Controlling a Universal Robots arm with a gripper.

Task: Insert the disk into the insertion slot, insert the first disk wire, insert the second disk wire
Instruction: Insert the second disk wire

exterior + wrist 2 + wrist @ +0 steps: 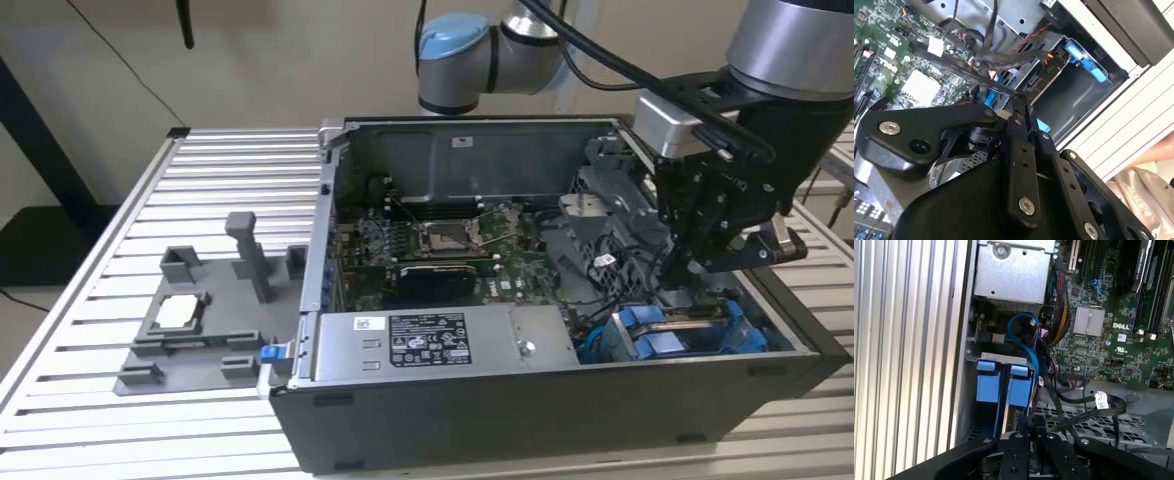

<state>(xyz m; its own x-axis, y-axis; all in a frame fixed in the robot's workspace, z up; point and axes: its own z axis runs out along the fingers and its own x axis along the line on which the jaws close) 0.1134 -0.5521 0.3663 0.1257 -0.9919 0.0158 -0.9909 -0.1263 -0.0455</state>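
Inside the open computer case [561, 400], near the surface's corner at the exterior view's right, the end effector [1021, 102] has its fingers pressed together on a thin dark wire [989, 82] above the insertion slot [681, 335]. I cannot make out the disk with certainty. A wire step seems in hand; it calls for fine alignment with the connector.

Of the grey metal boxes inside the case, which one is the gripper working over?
The insertion slot with blue plastic fittings, at the exterior view's right; the gripper hangs just above it. The power-supply box with the white sticker sits further toward that view's left, away from the gripper.
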